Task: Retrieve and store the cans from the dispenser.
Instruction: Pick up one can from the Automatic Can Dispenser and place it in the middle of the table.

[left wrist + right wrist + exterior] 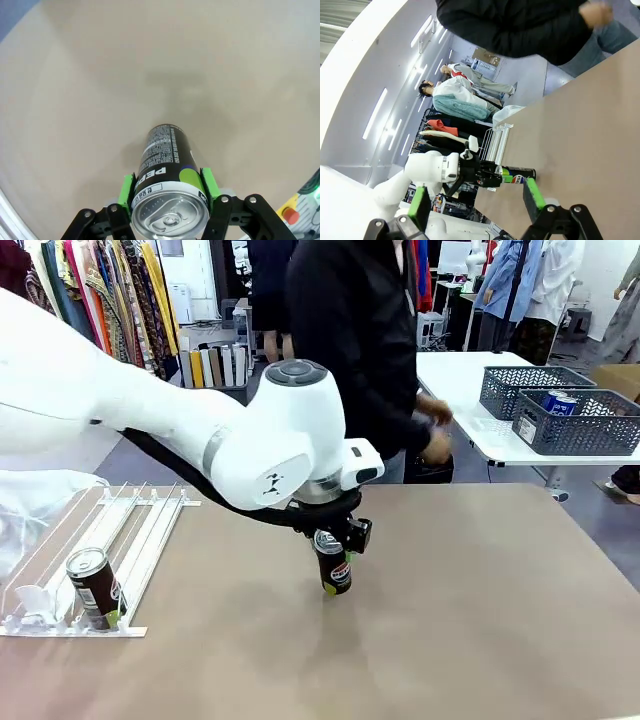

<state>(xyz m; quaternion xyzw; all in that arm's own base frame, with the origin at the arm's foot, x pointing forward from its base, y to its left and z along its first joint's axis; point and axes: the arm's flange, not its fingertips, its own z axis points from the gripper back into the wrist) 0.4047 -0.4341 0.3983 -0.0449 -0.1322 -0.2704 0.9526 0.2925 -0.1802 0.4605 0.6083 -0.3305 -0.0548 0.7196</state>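
My left gripper point(340, 540) is shut on a black Pepsi can point(334, 568) near its silver top, over the middle of the brown table. The left wrist view shows that can point(167, 150) between the green pads point(126, 190) of the gripper point(169, 200), its shadow lying apart from it on the table. The white dispenser point(150, 530) lies at the table's left, and a second black can point(95, 588) stands at its near end. My right gripper point(475, 200) is open and holds nothing, off the table's side, looking across at the left arm's can point(517, 176) and the dispenser point(496, 142).
A person in a black top point(350, 340) stands at the far edge, hands point(435, 430) near the waist. Two grey lattice baskets point(580, 430) sit on a white table at the back right; the nearer one holds blue cans point(560, 402). A clear plastic bag point(30, 500) lies at the far left.
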